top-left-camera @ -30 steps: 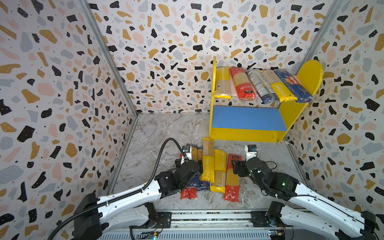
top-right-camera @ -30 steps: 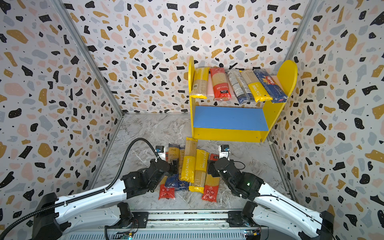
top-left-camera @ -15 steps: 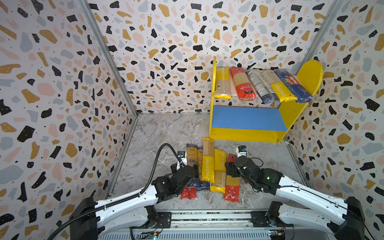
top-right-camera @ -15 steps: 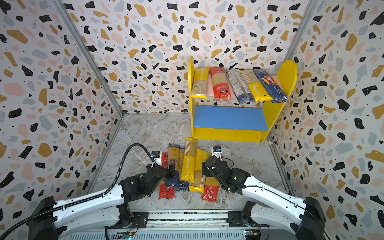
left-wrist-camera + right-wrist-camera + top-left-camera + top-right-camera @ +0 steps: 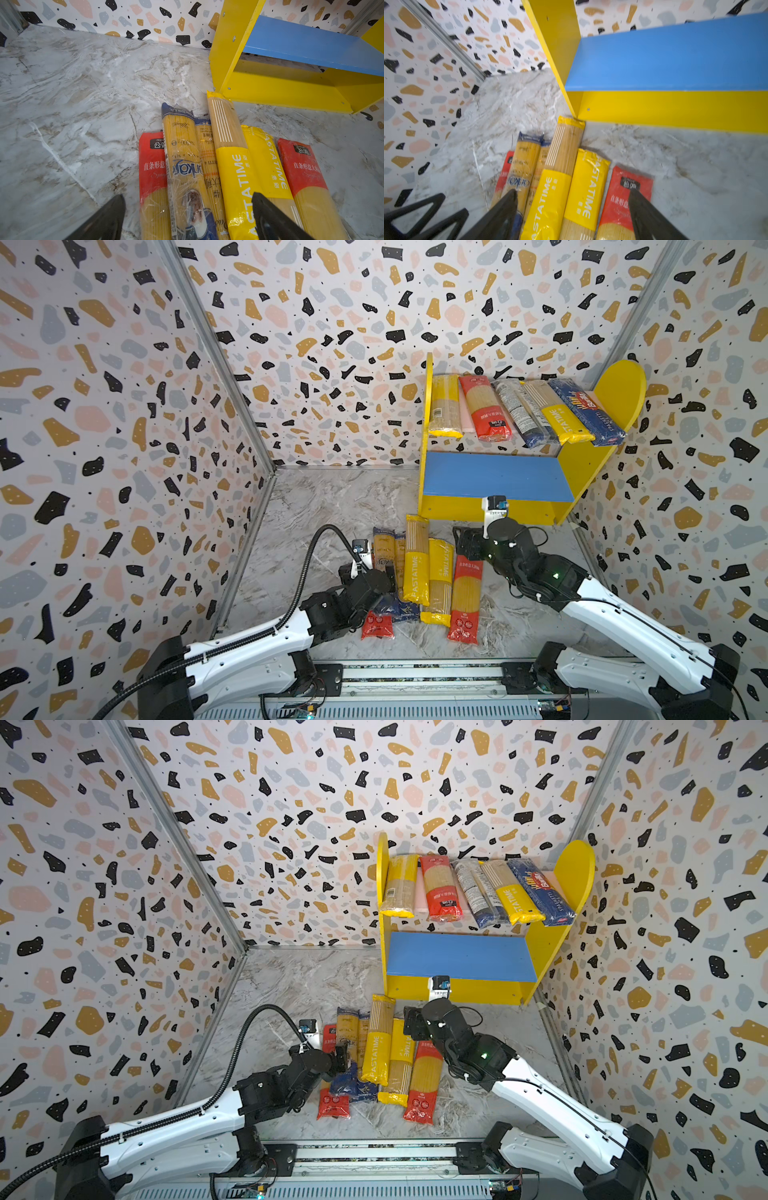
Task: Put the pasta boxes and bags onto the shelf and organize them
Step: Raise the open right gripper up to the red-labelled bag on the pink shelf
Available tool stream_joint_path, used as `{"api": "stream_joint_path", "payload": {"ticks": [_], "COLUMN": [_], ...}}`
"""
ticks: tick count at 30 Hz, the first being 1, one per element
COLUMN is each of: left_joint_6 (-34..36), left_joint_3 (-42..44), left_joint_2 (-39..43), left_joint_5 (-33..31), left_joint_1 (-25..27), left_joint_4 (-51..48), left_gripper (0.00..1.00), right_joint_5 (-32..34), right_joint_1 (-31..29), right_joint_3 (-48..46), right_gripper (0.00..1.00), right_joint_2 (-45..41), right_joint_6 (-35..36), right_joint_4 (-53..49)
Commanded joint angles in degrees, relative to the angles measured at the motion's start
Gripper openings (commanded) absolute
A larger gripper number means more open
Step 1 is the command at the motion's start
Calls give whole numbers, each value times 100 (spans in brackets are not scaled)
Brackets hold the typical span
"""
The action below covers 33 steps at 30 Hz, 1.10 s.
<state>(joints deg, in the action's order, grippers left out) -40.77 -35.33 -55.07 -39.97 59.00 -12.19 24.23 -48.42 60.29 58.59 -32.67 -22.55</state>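
Looking down on a small two-tier wooden shelf (image 5: 615, 385) with yellow round-topped sides, standing at the back right of a grey marbled floor (image 5: 332, 506). Counting five long narrow spaghetti packs lying side by side on its pink upper board (image 5: 466, 423): a clear pack with a yellow end (image 5: 444, 406), a red pack (image 5: 484, 406), a dark blue-and-clear pack (image 5: 515, 414), a yellow PASTATIME pack (image 5: 555, 416) and a dark blue Barilla pack (image 5: 586, 410). Finding six more bunched on the floor just before the shelf (red ones at both outer edges), with a second yellow PASTATIME pack (image 5: 232, 155) riding on its neighbours and reaching the shelf's front left corner. Seeing the left gripper (image 5: 188, 197) hovering over the pile's left half, black fingers (image 5: 112, 214) spread wide, framing a red pack with Chinese text (image 5: 152, 166) and a clear blue-ended pack (image 5: 185, 166), gripping nothing. Seeing the right gripper (image 5: 572, 191) hovering at the pile's right half, fingers (image 5: 643, 212) wide apart too, framing both yellow floor packs, holding nothing.
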Motion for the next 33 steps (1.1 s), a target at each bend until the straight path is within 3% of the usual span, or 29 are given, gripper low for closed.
{"api": "stream_joint_path", "payload": {"ticks": [1,10,14,21,28,33], "left_joint_6": [324,835,1045,1621,1814,1866], "left_joint_3": [-502,-1373,-1677,-2485,-2712,-2642], "left_joint_2": [-52,-458,-547,-859,-997,-931], "left_joint_5": [-279,-343,-383,-390,-332,-405], "left_joint_1": [15,15,15,16,18,17], "left_joint_4": [24,24,15,106,262,281], "left_gripper": [94,95,95,95,95,95], "right_joint_5": [534,1545,1872,1916,1327,1129], "right_joint_1": [16,105,133,630,1411,1453], "right_joint_3": [519,2007,2318,3681,6011,7231], "right_gripper": [84,85,85,86,86,86], "right_joint_2": [98,880,1101,2123,3599,4152], "right_joint_6": [593,2088,2960,4059,3800,3566], "right_joint_4": [-149,577,1430,2046,803,-125]}}
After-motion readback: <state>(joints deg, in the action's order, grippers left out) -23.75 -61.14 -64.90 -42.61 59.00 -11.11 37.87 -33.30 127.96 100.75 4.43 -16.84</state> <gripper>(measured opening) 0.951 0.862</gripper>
